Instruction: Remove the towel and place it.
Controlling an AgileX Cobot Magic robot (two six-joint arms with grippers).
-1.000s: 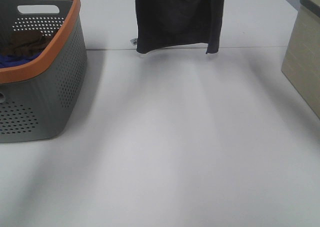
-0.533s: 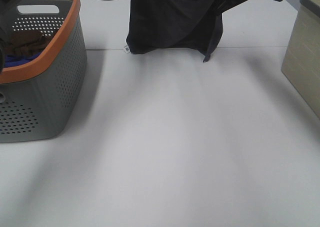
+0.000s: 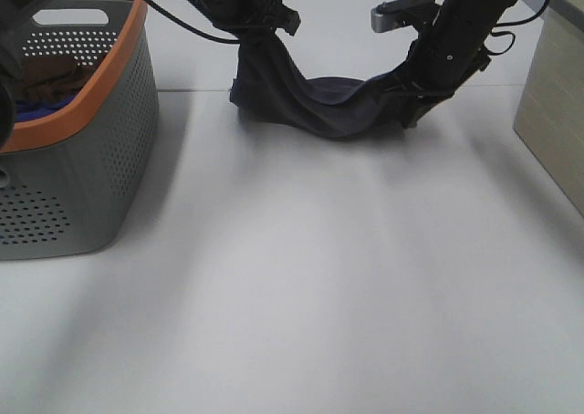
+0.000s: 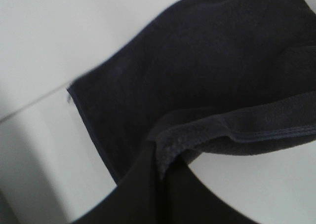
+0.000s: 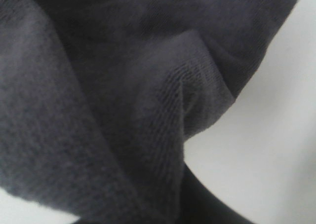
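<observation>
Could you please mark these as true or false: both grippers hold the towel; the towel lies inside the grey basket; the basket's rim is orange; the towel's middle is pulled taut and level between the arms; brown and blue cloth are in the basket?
1. Both grippers hold the towel: true. The left gripper and the right gripper each pinch an end of the towel.
2. The towel lies inside the grey basket: false. It is out over the white table, to the right of the basket.
3. The basket's rim is orange: true.
4. The towel's middle is taut and level: false. It sags in a curve down to the table.
5. Brown and blue cloth are in the basket: true. The brown cloth lies above the blue cloth.
</observation>
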